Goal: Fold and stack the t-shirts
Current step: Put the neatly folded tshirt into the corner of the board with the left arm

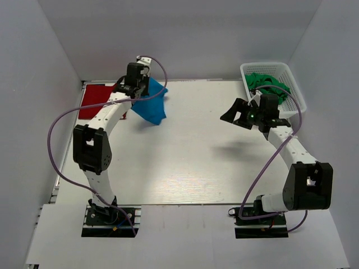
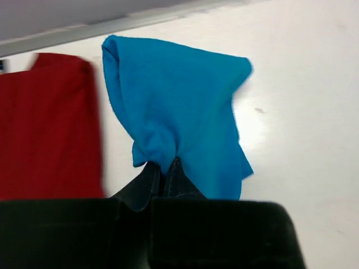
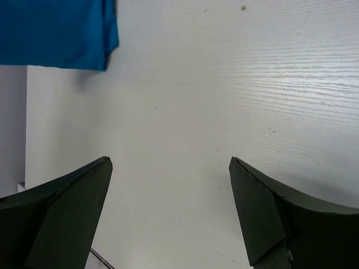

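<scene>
The bright blue t-shirt [image 1: 152, 104] hangs bunched at the table's back left, and my left gripper [image 1: 136, 88] is shut on its upper edge. In the left wrist view the cloth [image 2: 179, 112] drapes away from my pinched left gripper [image 2: 166, 166] over the white table. The dark red t-shirt [image 1: 94, 101] lies flat at the far left, beside the blue one [image 2: 47, 129]. My right gripper [image 1: 234, 115] hovers over the table's right half, open and holding nothing [image 3: 171, 162]. A corner of the blue t-shirt [image 3: 56, 31] shows in the right wrist view.
A white basket [image 1: 297, 89] at the back right holds green cloth [image 1: 266, 83]. White walls close in the table on three sides. The table's white top [image 1: 190, 151] stretches between the two arms.
</scene>
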You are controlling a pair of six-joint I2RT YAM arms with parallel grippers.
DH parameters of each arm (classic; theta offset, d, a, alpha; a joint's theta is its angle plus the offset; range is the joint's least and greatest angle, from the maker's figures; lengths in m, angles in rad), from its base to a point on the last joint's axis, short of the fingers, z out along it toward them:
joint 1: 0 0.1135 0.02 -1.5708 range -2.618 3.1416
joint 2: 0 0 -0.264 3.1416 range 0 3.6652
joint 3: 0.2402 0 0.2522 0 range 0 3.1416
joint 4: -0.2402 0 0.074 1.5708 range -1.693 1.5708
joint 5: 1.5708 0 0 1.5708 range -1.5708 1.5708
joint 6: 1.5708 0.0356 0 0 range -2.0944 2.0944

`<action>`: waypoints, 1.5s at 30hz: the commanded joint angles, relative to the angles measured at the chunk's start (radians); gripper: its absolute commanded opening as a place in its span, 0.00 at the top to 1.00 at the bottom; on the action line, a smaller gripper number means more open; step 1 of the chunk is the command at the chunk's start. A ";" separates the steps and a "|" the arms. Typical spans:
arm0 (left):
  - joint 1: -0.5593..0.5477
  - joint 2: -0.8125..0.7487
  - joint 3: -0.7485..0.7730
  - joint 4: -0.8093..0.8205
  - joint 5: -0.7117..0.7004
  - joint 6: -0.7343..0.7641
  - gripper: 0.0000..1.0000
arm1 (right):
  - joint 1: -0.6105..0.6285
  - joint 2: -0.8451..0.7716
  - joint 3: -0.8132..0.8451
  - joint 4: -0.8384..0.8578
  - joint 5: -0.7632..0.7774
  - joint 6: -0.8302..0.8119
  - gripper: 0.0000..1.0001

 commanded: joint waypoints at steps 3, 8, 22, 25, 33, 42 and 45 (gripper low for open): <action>0.101 -0.076 0.008 0.003 -0.106 0.138 1.00 | -0.012 -0.073 0.037 -0.035 0.052 -0.027 0.09; 0.190 -0.085 0.018 0.053 -0.115 0.207 1.00 | -0.015 -0.121 0.072 -0.089 0.113 -0.050 0.09; 0.368 0.028 0.217 0.018 0.013 0.190 1.00 | -0.018 -0.145 0.106 -0.102 0.125 -0.049 0.09; 0.392 0.054 0.230 0.018 0.046 0.201 1.00 | -0.020 -0.126 0.112 -0.106 0.124 -0.049 0.09; 0.422 0.140 0.233 0.009 0.047 0.192 1.00 | -0.018 -0.092 0.129 -0.117 0.119 -0.044 0.09; 0.480 0.227 0.290 0.000 0.006 0.121 1.00 | -0.017 -0.055 0.148 -0.120 0.115 -0.035 0.09; 0.500 0.249 0.320 -0.010 -0.006 0.080 1.00 | -0.018 -0.047 0.143 -0.118 0.115 -0.031 0.09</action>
